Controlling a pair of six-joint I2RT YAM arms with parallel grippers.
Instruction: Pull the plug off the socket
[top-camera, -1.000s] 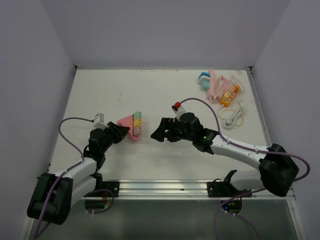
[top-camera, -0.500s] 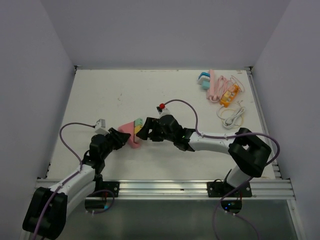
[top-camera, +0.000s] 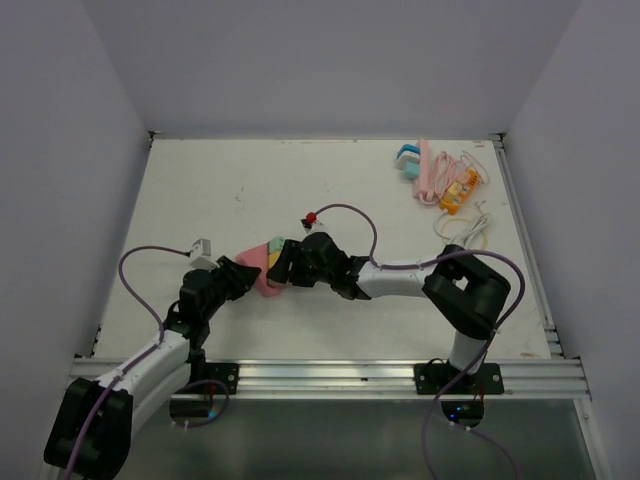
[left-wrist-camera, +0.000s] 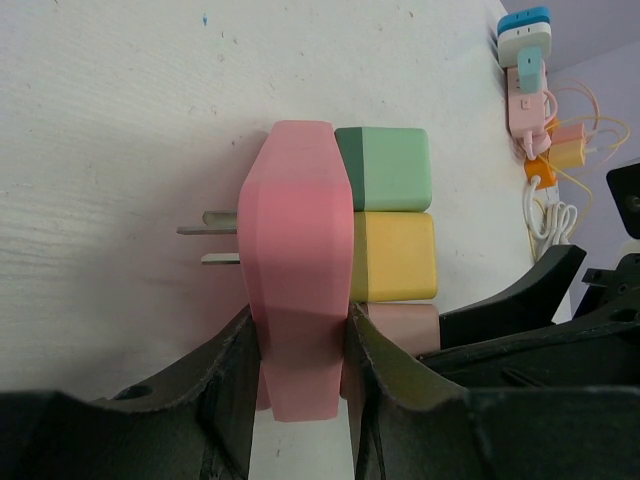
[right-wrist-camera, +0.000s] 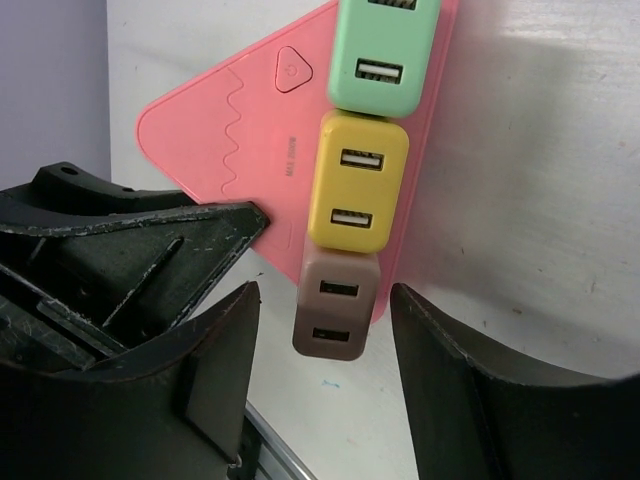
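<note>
The pink socket block (left-wrist-camera: 298, 270) is held up off the table with three plugs in its face: green (left-wrist-camera: 385, 168), yellow (left-wrist-camera: 395, 256) and brown (left-wrist-camera: 400, 328). My left gripper (left-wrist-camera: 298, 345) is shut on the block's near end. In the right wrist view the block (right-wrist-camera: 260, 150) carries the green (right-wrist-camera: 385, 55), yellow (right-wrist-camera: 355, 185) and brown plug (right-wrist-camera: 335, 310). My right gripper (right-wrist-camera: 325, 335) is open, its fingers either side of the brown plug without touching it. From above, both grippers (top-camera: 240, 274) (top-camera: 283, 263) meet at the block (top-camera: 262, 268).
A pile of pink, blue and orange chargers (top-camera: 440, 175) and a coiled white cable (top-camera: 462, 232) lie at the back right. The metal rail (top-camera: 330, 375) runs along the near table edge. White walls enclose the table.
My right arm has swung left across the table and its open gripper now straddles the plugs on the block. The left gripper stays clamped on the block, which shifted slightly.
</note>
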